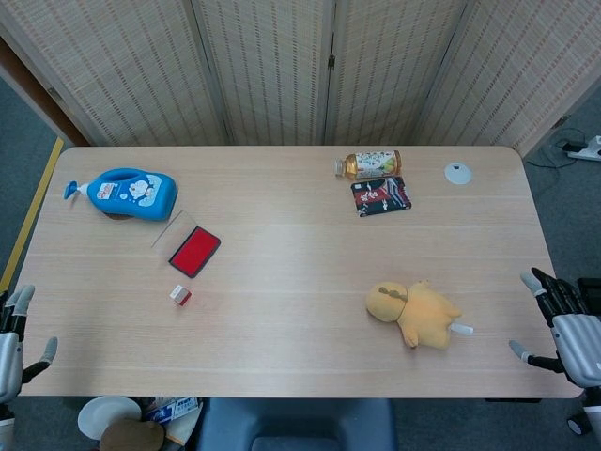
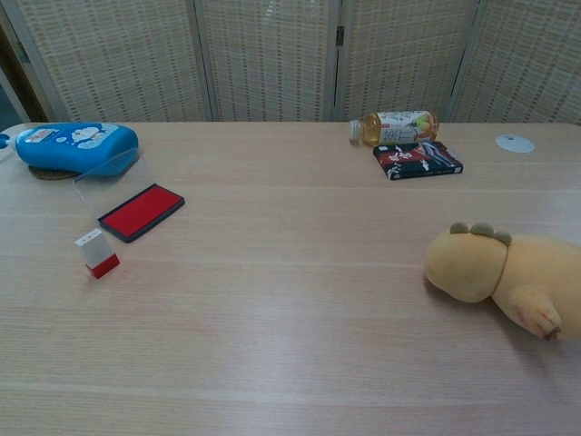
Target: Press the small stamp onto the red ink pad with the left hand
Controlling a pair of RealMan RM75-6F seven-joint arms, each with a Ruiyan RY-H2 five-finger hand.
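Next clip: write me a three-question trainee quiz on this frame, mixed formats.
1. True or false: the small stamp sits on the red ink pad.
2. Which hand is nearer the stamp? A) left hand B) right hand
3. Fill in: the tea bottle lies beside the dark ____.

Key:
1. False; it rests on the table, apart from the pad.
2. A.
3. Packet.

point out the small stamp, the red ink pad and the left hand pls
small stamp (image 1: 180, 295), head view, on the middle of the block.
red ink pad (image 1: 194, 251), head view, on the red inked face.
left hand (image 1: 8, 352), head view, on the back of the hand, at the table's left edge.
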